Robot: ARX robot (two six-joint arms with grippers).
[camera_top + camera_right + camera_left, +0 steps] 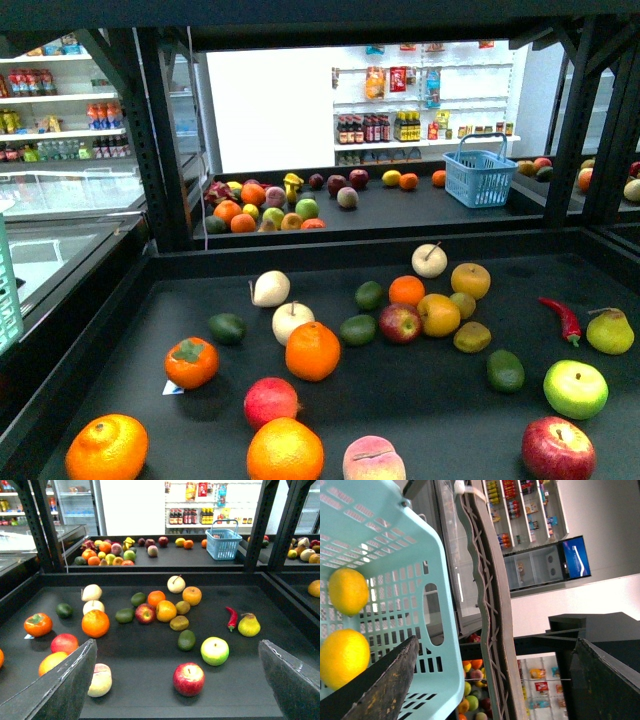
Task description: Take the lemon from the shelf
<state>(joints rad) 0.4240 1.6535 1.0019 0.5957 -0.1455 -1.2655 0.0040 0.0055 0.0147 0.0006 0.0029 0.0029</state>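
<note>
Bright pale-yellow smooth oval lemon [347, 591] lies in mint-green slotted plastic basket [415, 555], beside deeper golden fruit [342, 657], off black tray-deck shelf [400, 420].
Left gripper [490, 680], right gripper [175, 680]: fingers spread, empty.
Lemon likely light, firm, slick-skinned; grip across short waist.

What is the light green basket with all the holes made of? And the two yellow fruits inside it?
The pale mint-green slotted basket looks like moulded plastic: smooth, slightly glossy walls with evenly cut slots. The two bright yellow oval fruits have smooth, faintly dimpled, matte skin; whether they are real lemons or plastic copies cannot be told from the picture.
</note>
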